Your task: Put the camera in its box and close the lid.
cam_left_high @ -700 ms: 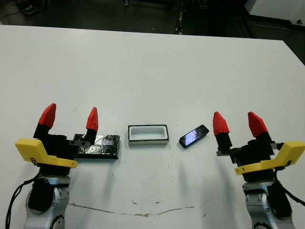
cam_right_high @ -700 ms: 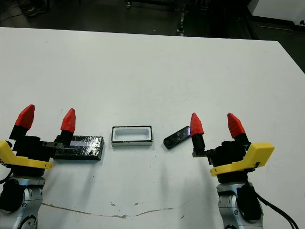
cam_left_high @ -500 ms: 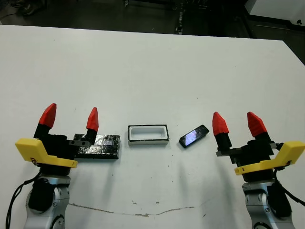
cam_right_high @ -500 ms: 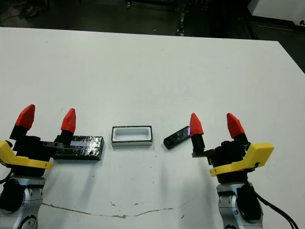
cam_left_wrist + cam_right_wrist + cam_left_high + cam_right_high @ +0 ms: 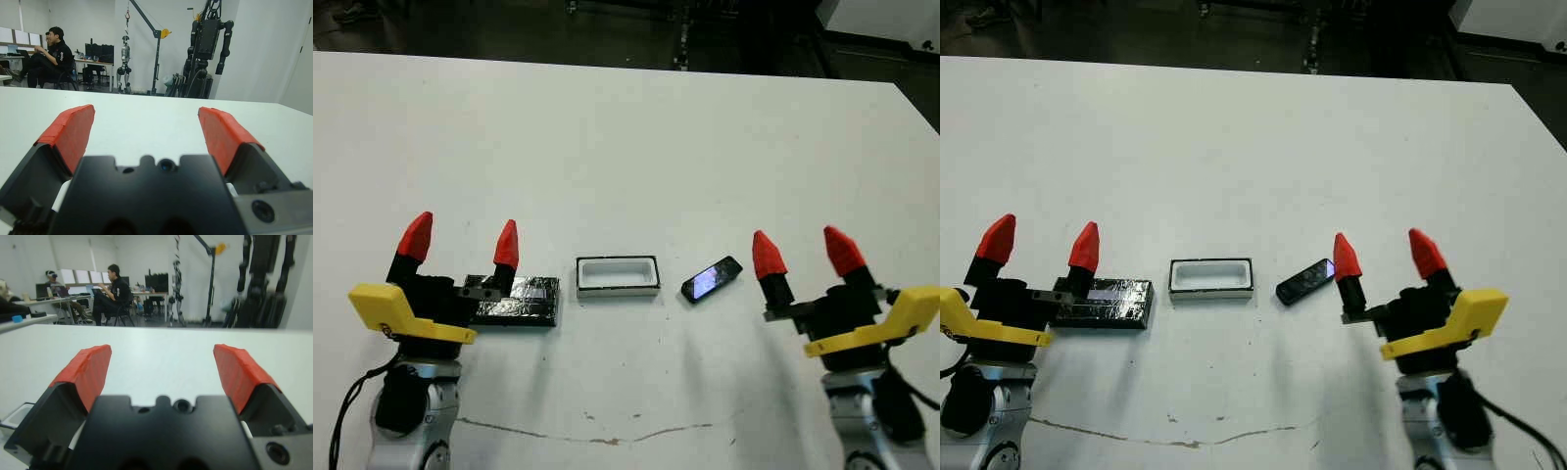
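A: Camera (image 5: 712,278) placement? Start from the table (image 5: 626,147).

B: Your lid (image 5: 519,300) lies by the left gripper (image 5: 461,244), the open box (image 5: 618,275) centred, and the camera lies just right of it, near the right gripper (image 5: 803,252). Both grippers' fingers are spread wide, empty, ready.

Robotics lab: humanoid robots (image 5: 209,46), hoist (image 5: 151,34).

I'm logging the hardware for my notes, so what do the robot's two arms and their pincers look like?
Both match. The left pincer and right pincer each have two pointed red fingertips on a black body, with a yellow bracket on the outer side. Below sit silver-grey wrist housings with black joints, and thin black cables trail from each arm.
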Available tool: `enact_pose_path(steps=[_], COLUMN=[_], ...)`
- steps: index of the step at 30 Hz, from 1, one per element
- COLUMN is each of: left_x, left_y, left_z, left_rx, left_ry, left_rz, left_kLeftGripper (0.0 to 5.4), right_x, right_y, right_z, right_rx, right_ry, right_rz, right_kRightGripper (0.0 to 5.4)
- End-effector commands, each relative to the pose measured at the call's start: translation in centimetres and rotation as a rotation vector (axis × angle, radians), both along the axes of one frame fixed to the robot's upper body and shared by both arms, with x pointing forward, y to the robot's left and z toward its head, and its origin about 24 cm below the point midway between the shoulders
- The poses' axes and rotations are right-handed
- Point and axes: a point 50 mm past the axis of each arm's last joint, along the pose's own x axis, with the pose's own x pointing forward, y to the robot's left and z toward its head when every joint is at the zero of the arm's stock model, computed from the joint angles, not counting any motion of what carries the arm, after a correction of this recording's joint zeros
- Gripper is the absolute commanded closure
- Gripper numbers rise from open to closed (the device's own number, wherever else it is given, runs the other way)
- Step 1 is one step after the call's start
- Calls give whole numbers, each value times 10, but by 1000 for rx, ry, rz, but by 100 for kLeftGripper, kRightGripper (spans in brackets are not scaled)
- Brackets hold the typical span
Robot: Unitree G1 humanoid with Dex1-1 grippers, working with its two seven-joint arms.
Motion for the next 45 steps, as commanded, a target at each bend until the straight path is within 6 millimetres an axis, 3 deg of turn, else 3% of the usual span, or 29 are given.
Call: enact_pose_path(steps=[1, 5, 10, 21, 25, 35, 45], left_x=[0, 1, 1, -1, -2, -3, -5], left_y=[0, 0, -2, -3, -4, -3, -5], left_z=[-4, -5, -5, -5, -6, -7, -7], left_rx=[-4, -14, -26, -20, -19, -8, -38], left_ry=[18, 23, 23, 23, 29, 35, 40], left_rz=[9, 10, 9, 19, 19, 23, 14], left_kLeftGripper=[1, 1, 1, 1, 1, 1, 1], right_x=[17, 41, 66, 89, 88, 90, 97], right_y=[-16, -29, -29, -6, 9, 39, 45], right_z=[22, 51, 84, 109, 116, 104, 72], right_rx=[-136, -313, -482, -872, -1147, -1541, -1653], right_ry=[-7, -41, -27, 59, 66, 196, 330], right_rz=[66, 166, 348, 668, 766, 895, 990], right_kRightGripper=[0, 0, 0, 0, 0, 0, 0])
